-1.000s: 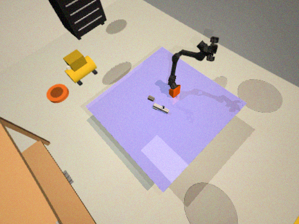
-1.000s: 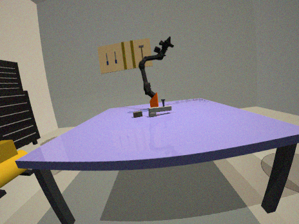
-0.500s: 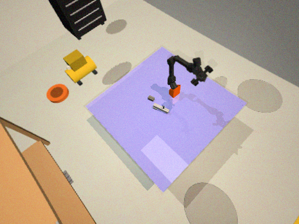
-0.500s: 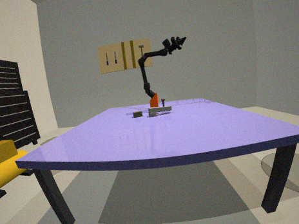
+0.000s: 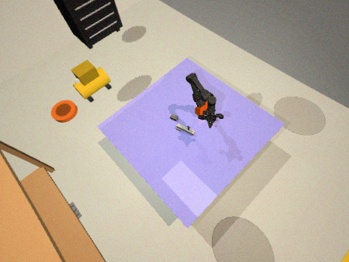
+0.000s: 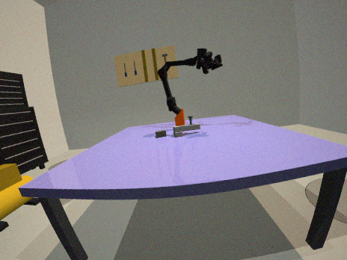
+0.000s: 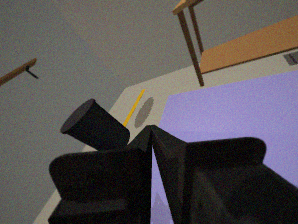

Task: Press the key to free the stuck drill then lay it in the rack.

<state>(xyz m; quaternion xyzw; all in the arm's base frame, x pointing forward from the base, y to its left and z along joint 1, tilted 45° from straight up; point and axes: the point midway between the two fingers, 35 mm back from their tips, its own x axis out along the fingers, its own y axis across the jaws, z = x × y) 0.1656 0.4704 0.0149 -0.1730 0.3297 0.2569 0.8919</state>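
A long pale grey fixture [image 5: 185, 129] [image 6: 188, 128] lies on the purple table, with a block-like left end. A small dark upright piece [image 6: 191, 119] stands at it, its head above the bar. A small dark grey block [image 5: 174, 117] [image 6: 161, 134] lies apart, to the left of the fixture. Which part is the key, the drill or the rack, I cannot tell at this size. My gripper [image 5: 210, 126] [image 7: 150, 129] is shut and empty, its fingertips together. It hangs high above the table, to the right of the fixture. The fixture is outside the wrist view.
An orange block [image 5: 201, 110] [image 6: 180, 118] sits at the arm's foot, close behind the fixture. A pale rectangle [image 5: 188, 187] marks the purple table [image 5: 139, 132] [image 6: 149, 161] near its front corner. A dark cylinder [image 7: 92, 125] shows beyond the fingers. Yellow equipment [image 5: 92, 83] stands off the table.
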